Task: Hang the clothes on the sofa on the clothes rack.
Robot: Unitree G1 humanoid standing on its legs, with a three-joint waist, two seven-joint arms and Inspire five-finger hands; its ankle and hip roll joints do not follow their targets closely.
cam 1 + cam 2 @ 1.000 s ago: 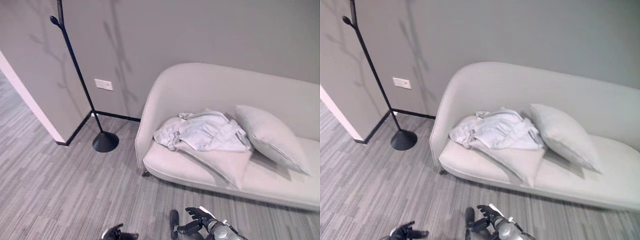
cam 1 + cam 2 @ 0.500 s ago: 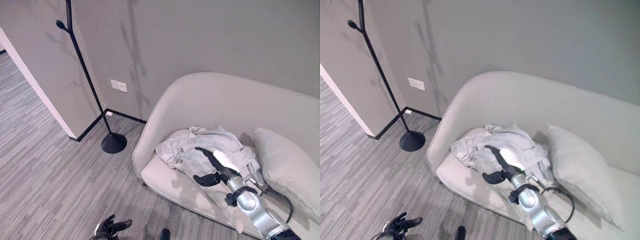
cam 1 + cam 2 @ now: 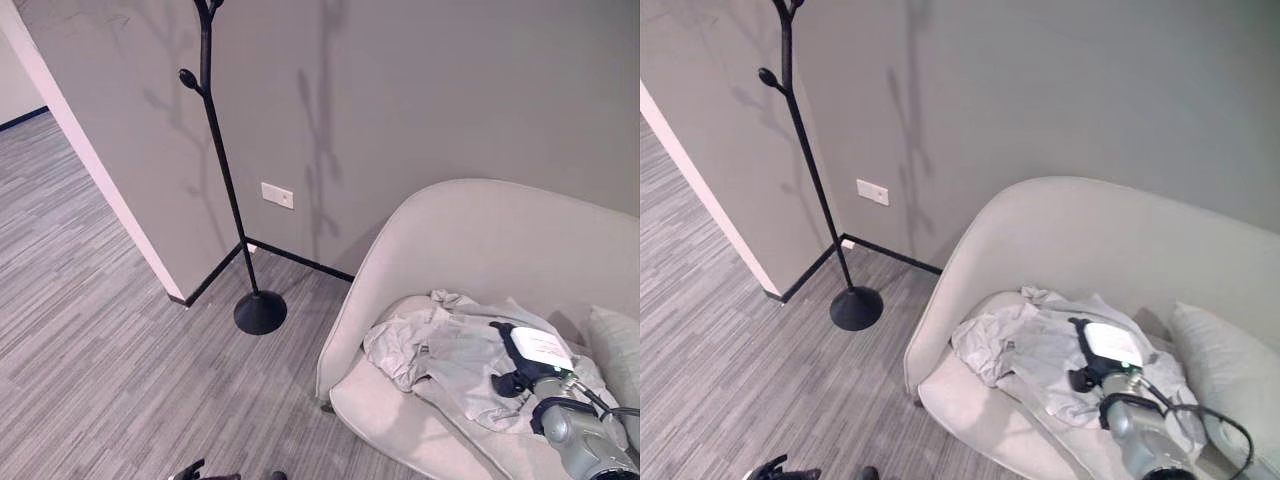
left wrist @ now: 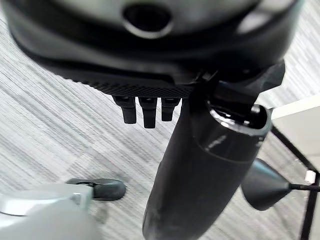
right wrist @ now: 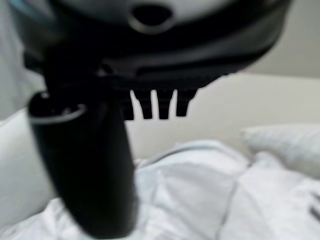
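Crumpled pale grey garment (image 3: 445,350) lay on the sofa (image 3: 470,240) seat, left of a cushion (image 3: 1225,365). Right hand (image 3: 525,355) hovered just over its right part, fingers (image 5: 152,107) straight and released, grasping nothing. Left hand (image 4: 200,165) hung low over the floor, also released. Coat rack (image 3: 225,180) stood well apart, far left. Cloth looked soft, light and floppy; best pinched at a bunched fold near the collar.

Right hand (image 3: 522,355): dark, white cover on top, short blunt fingers (image 5: 152,104) in row, thick black thumb. Silver-grey forearm (image 3: 580,440), black ring at wrist. Left hand (image 4: 150,80): black housing, glossy rounded thumb.
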